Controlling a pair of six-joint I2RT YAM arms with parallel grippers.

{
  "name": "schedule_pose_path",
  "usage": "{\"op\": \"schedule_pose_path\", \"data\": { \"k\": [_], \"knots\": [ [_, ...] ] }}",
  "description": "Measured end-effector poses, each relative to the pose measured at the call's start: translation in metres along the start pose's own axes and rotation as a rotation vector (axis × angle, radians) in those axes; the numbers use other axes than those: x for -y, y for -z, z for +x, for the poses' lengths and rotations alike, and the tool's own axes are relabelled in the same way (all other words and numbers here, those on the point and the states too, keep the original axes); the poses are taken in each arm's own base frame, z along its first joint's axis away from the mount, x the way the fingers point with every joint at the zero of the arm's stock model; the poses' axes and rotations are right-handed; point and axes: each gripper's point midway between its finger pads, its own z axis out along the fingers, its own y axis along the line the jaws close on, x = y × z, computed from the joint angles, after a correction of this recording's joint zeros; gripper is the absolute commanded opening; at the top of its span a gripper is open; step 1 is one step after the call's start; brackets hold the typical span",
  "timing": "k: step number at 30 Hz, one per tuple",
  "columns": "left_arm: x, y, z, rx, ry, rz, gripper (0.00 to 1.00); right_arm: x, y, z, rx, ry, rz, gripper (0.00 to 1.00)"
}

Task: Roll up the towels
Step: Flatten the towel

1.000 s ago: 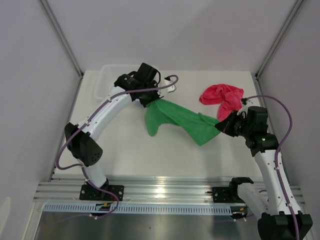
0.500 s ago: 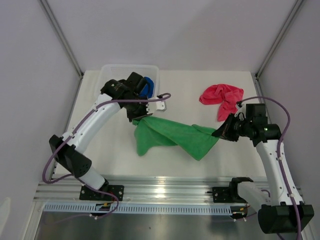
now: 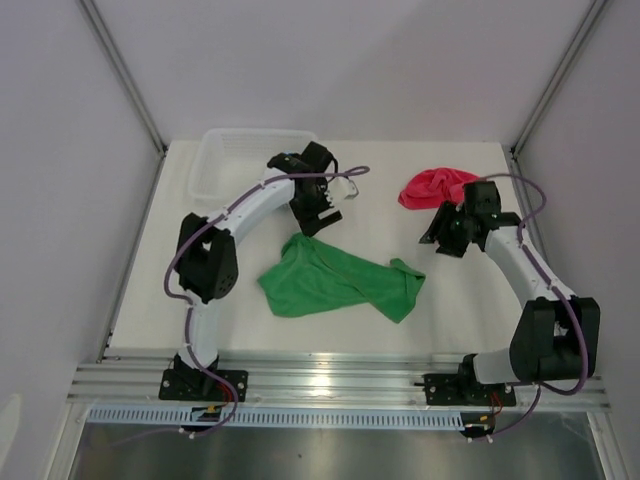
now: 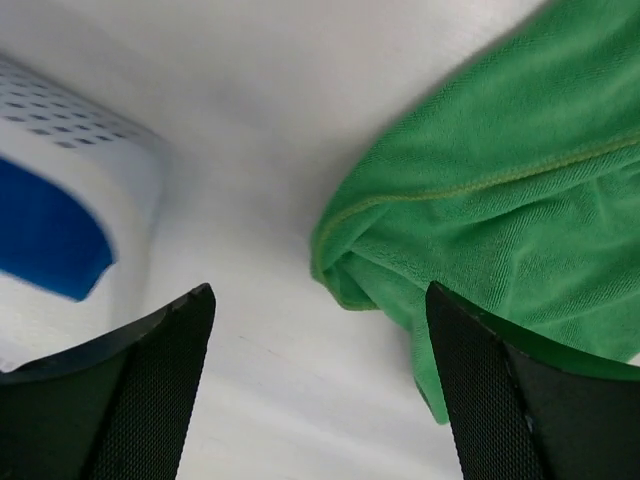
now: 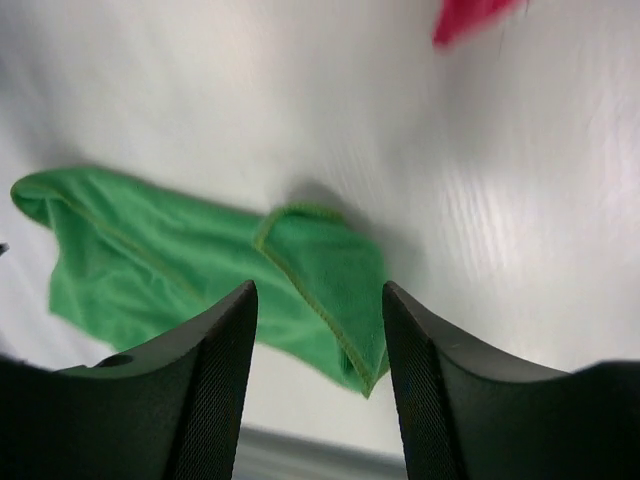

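The green towel [image 3: 335,283] lies crumpled on the white table, near the middle front. My left gripper [image 3: 318,217] hovers just beyond its far left corner, open, with nothing between the fingers; the left wrist view shows the green towel [image 4: 500,190] to the right of the left gripper [image 4: 320,295]. My right gripper [image 3: 441,240] stands open to the right of the towel, and its own view looks down past the right gripper [image 5: 320,290] at the green towel [image 5: 150,270]. The pink-red towel [image 3: 435,187] is bunched at the far right. A blue towel [image 4: 45,235] shows through the basket wall.
A white mesh basket [image 3: 222,160] stands at the far left corner of the table, behind my left arm. Grey walls close in the table on three sides. An aluminium rail [image 3: 330,385] runs along the near edge.
Both grippers have opened and let go of the green towel, which has dropped onto the table. Both arms have come down closer to the table.
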Motion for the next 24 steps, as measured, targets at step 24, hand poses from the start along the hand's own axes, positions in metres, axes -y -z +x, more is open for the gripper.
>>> {"op": "schedule_pose_path", "data": {
  "k": [24],
  "knots": [
    [0.160,-0.003,0.150,-0.092,-0.184,0.261,0.74,0.000,-0.008,0.172,-0.245,0.648,0.111,0.54]
  ]
}}
